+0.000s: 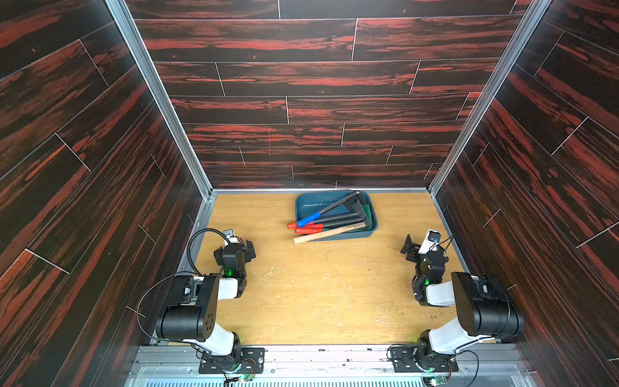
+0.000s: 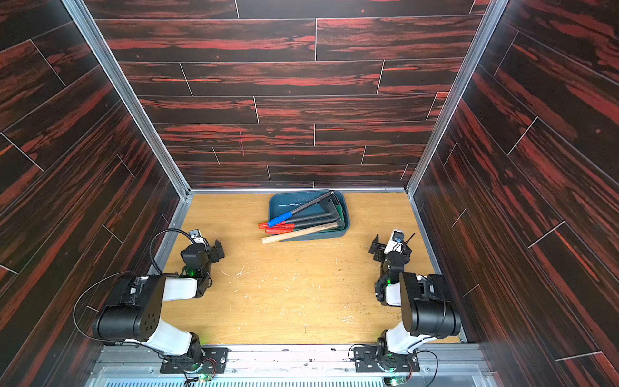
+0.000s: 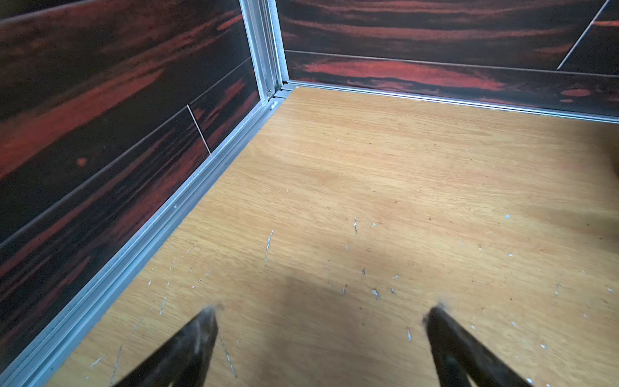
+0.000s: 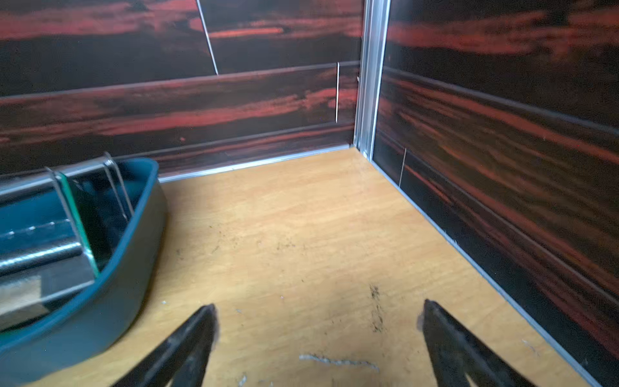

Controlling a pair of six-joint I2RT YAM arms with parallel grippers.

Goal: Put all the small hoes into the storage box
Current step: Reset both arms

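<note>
**Storage box.** The storage box [image 1: 306, 206] [image 2: 279, 204] stands at the middle of the desk's far edge, close to the back wall.

**Hoes.** Four small hoes lie inside it, heads at its right end. The handles overhang its left rim:
- blue-handled hoe [image 1: 308, 219], lying diagonally across the others;
- two red-handled hoes [image 1: 306, 230];
- wooden-handled hoe [image 1: 330, 233], nearest the front wall.

**Left gripper.** The left gripper [image 1: 249, 249] [image 3: 321, 311] hovers near the left edge of the desk [image 1: 318, 295]. Its jaws are apart, and only scratched desk surface shows between them.

**Right gripper.** The right gripper [image 1: 409, 246] [image 4: 318, 308] hovers near the right edge. Its jaws are apart over bare desk. In the right wrist view the storage box wall [image 4: 110, 301] lies beside it, not touching.
</note>
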